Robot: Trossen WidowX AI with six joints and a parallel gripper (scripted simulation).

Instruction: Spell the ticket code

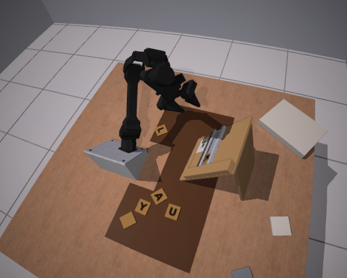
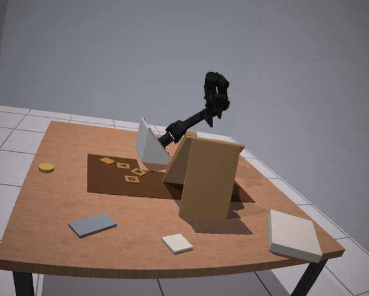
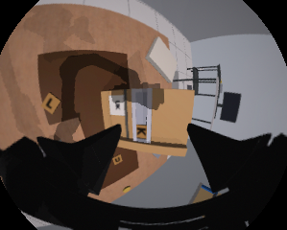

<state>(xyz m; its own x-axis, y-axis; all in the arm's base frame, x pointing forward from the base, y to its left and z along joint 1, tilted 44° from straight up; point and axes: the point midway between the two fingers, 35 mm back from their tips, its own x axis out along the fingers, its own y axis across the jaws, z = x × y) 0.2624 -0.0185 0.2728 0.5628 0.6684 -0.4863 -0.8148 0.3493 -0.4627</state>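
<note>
Claw (image 1: 183, 103) spread wide, nothing between the fingers, hanging in the air above the bench (image 1: 62, 191), clear of the board (image 1: 227, 149). In the top view it sits at about 10 o'clock from the board, with the arm folded up over its grey base (image 1: 116, 157).

Board is a tilted tan stand near bench centre. Letter rail (image 1: 211, 146) is the grey channel running down the board's face. One tile (image 1: 207, 157) with a dark letter sits in the rail's lower part; the letter is K. A small white patch (image 1: 203, 145) lies just beside the rail at its 9 o'clock, print too small to tell.

Loose tiles: L tile (image 1: 160, 130) on the dark mat (image 1: 167, 239), at 9 o'clock from the board, near the arm's base. Cluster at 7 o'clock from the board, all flat on the mat: A tile (image 1: 159, 196), Y tile (image 1: 142, 206), U tile (image 1: 172, 211), and a blank-faced tile (image 1: 127, 220). A and Y are near each other, not touching; U is apart at 4 o'clock of A.

Others: pale slab (image 1: 291, 127) at 2 o'clock from the board, overhanging the bench edge in the exterior view. Small white card (image 1: 280, 226) at 4 o'clock. Grey flat piece (image 2: 92, 224) and yellow disc (image 2: 45, 167) show in the exterior view, well apart from the board.
</note>
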